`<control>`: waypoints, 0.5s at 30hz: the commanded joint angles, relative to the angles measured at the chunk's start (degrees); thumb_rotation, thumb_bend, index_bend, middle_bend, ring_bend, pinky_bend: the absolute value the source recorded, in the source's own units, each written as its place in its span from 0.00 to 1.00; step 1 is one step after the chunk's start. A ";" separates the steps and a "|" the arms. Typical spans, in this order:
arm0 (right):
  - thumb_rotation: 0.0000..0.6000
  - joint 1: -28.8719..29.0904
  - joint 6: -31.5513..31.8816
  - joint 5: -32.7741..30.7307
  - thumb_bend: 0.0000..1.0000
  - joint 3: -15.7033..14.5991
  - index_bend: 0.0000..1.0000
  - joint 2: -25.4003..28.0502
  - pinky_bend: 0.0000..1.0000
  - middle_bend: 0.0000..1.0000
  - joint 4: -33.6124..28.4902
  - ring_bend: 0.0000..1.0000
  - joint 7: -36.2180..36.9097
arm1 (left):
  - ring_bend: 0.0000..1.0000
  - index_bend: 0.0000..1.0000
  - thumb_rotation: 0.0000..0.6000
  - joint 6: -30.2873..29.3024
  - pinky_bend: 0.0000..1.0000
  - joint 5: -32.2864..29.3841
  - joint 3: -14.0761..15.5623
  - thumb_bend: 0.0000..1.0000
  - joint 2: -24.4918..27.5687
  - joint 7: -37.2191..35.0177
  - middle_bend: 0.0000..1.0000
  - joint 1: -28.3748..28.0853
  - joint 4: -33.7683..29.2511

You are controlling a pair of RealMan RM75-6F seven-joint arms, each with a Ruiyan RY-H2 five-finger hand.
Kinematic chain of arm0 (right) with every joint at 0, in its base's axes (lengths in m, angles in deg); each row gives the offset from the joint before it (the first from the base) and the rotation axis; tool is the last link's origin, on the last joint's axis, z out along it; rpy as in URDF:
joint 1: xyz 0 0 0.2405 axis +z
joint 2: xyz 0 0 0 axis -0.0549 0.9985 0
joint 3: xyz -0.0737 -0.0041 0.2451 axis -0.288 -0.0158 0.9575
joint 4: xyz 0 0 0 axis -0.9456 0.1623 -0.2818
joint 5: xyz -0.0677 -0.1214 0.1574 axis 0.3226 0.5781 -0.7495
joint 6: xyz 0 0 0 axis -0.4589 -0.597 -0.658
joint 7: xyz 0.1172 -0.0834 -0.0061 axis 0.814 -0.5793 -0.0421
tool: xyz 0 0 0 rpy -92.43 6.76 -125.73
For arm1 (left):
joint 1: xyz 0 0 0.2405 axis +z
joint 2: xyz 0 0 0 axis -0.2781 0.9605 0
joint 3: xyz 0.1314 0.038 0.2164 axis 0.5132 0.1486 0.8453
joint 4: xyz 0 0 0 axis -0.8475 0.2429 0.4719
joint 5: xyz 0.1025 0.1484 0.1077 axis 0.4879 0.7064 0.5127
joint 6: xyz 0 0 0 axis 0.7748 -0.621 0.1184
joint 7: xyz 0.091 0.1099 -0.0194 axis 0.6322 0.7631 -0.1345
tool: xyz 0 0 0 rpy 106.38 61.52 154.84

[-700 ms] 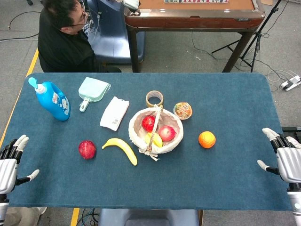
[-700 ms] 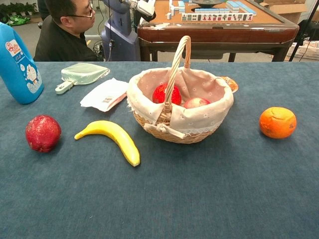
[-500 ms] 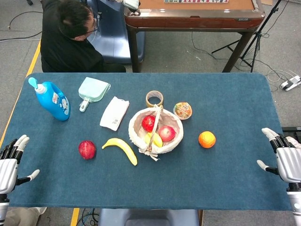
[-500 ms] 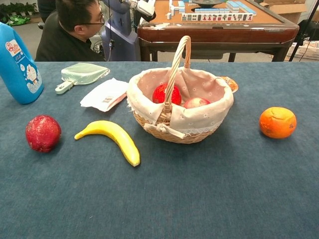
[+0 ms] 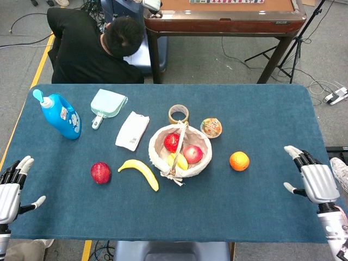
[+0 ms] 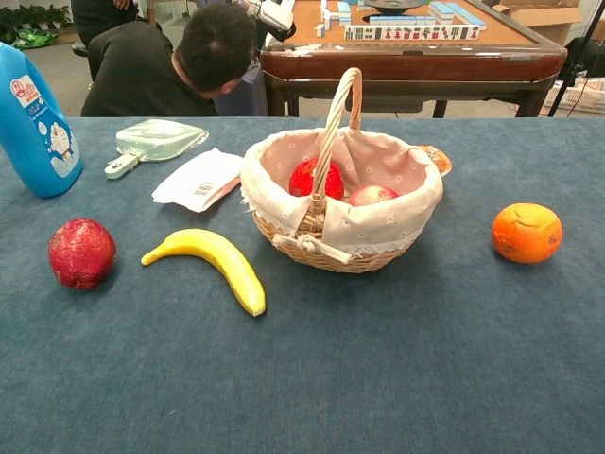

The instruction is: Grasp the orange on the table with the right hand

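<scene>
The orange point(image 5: 239, 161) lies on the blue table cloth to the right of the wicker basket point(image 5: 157, 147); the chest view shows the same orange point(image 6: 527, 233) at its right edge. My right hand point(image 5: 311, 178) hovers over the table's right end, open with fingers spread, well to the right of the orange and apart from it. At the table's near left corner my left hand point(image 5: 12, 187) is open and holds nothing. Neither hand appears in the chest view.
The basket point(image 6: 378, 227) holds several fruits. A banana point(image 5: 141, 171) and a red fruit point(image 5: 100, 172) lie left of it. Further back are a tape roll point(image 5: 178, 113), a jelly cup point(image 5: 211, 128), a white packet point(image 5: 132, 130), a dustpan point(image 5: 107, 104) and a blue bottle point(image 5: 61, 115). A person point(image 5: 92, 49) bends behind the table.
My right hand has moved left from the table's right edge toward the orange. The person behind the table has bent his head down. The left hand has stayed still.
</scene>
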 commanded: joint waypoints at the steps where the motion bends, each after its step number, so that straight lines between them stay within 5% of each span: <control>1: 1.00 4.72 -6.82 -2.94 0.10 1.39 0.13 -1.16 0.41 0.18 -1.13 0.17 -3.25 | 0.00 0.04 1.00 -0.13 0.08 -0.09 0.05 0.17 0.04 -0.07 0.00 0.15 0.01; 15: 1.00 16.69 -23.27 -15.03 0.09 3.95 0.13 -11.44 0.41 0.18 7.93 0.17 -10.65 | 0.00 0.04 1.00 -0.42 0.08 -0.41 0.52 0.17 0.27 -0.42 0.00 0.90 0.36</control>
